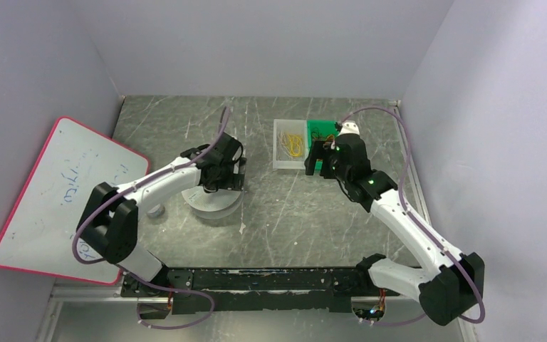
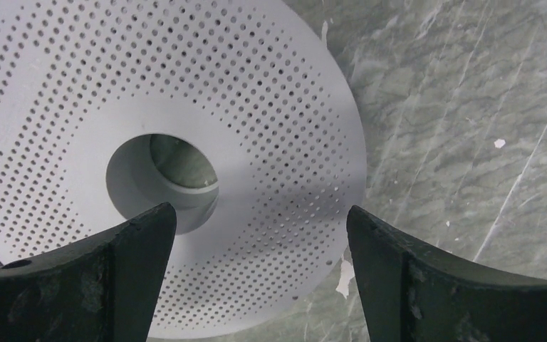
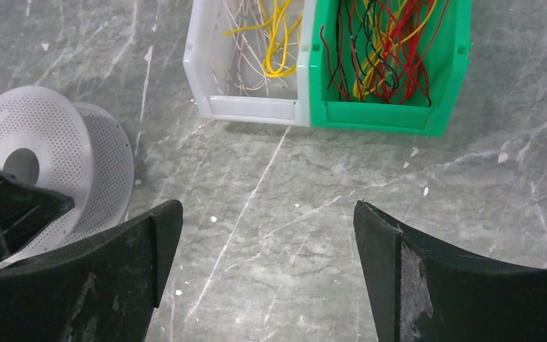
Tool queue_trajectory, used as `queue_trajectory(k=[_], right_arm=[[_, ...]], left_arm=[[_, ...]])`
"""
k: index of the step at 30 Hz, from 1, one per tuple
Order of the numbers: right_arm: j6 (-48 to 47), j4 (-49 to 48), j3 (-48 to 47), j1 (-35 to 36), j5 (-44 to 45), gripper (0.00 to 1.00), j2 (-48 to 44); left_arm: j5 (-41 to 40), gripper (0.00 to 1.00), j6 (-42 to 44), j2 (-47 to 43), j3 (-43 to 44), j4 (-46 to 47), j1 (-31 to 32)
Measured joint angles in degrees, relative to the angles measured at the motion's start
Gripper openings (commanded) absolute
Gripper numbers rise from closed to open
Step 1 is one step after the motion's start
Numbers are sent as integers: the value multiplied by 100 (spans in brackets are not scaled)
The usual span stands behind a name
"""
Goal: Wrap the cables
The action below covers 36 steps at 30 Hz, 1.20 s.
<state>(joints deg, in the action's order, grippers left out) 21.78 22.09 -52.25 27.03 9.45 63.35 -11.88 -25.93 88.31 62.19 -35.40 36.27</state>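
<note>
Starting near: you're hanging the left gripper (image 2: 260,221) right over the spool (image 2: 256,107), fingers wide apart, gripping nothing. The spool is sitting on the table (image 1: 292,214) left of centre, one perforated face up, no wire on it that I can see. Further out, you're holding the right gripper (image 3: 267,214) over bare table in front of the bins, fingers apart too, empty. At the far end the cables (image 3: 392,57) are lying in the bins: yellow and pale ones in the white bin (image 3: 246,107), red, yellow and dark ones in the green bin (image 3: 370,117), with the two bins touching side by side. You're looking to be at the fetching step, nothing wound yet. The next move is probably calling for the right gripper going forward and down into a bin and pinching one strand out of the tangle. Count: one spool, two bins, two grippers; cables too tangled to count.
</note>
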Motion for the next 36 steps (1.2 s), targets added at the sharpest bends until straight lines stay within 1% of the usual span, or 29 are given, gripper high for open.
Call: queue_trajectory(k=[4, 9, 29, 30, 32, 36], right_arm=[[-7, -39, 81, 0, -2, 95, -267], [-9, -66, 127, 0, -2, 96, -354], [-11, -87, 223, 0, -101, 96, -398], [-9, -85, 225, 0, -101, 96, -398], [-9, -85, 227, 0, -101, 96, -398], [-9, -85, 227, 0, -98, 96, -398]], left_arm=[[-52, 93, -15, 269, 210, 9, 44], [-63, 93, -24, 461, 356, 26, 116], [-57, 93, -20, 748, 361, 249, 181], [-59, 99, -20, 765, 350, 262, 181], [-59, 92, -11, 793, 317, 284, 181], [-55, 86, -20, 802, 212, 330, 181]])
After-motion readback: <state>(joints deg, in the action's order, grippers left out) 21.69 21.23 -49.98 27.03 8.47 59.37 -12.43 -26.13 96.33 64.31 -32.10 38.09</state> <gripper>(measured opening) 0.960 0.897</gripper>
